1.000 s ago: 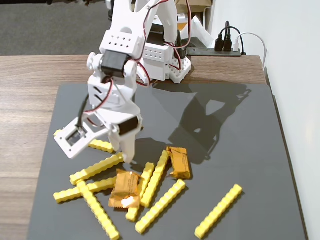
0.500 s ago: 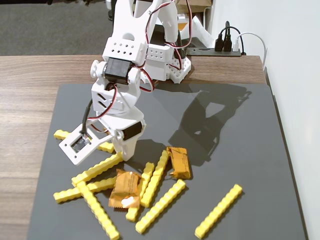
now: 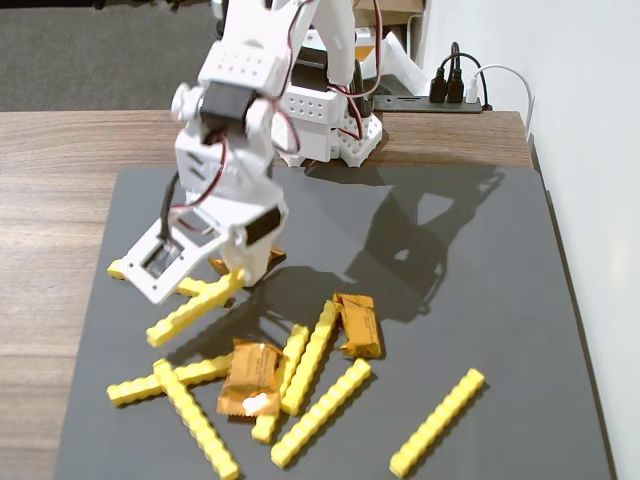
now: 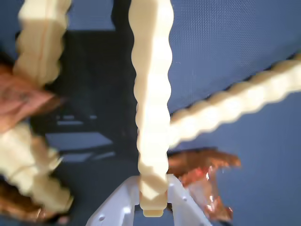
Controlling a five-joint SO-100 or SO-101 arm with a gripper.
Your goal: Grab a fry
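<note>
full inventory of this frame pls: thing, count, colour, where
fries: about nine in the fixed view, bright yellow, studded bars, most piled at the mat's lower left
held fry: one of those, yellow, one end pinched in the hand, the other slanting down-left; runs top to bottom in the wrist view
lone fry: one, yellow, apart at lower right
snack packets: two clear, orange-brown foil, among the pile; a third scrap peeks out behind the hand
mat: one, dark grey, on the table
table: one, wood grain
power strip: one, black, back edge by the wall
arm: one, white, red wires
hand: one, white, closed on the held fry
</note>
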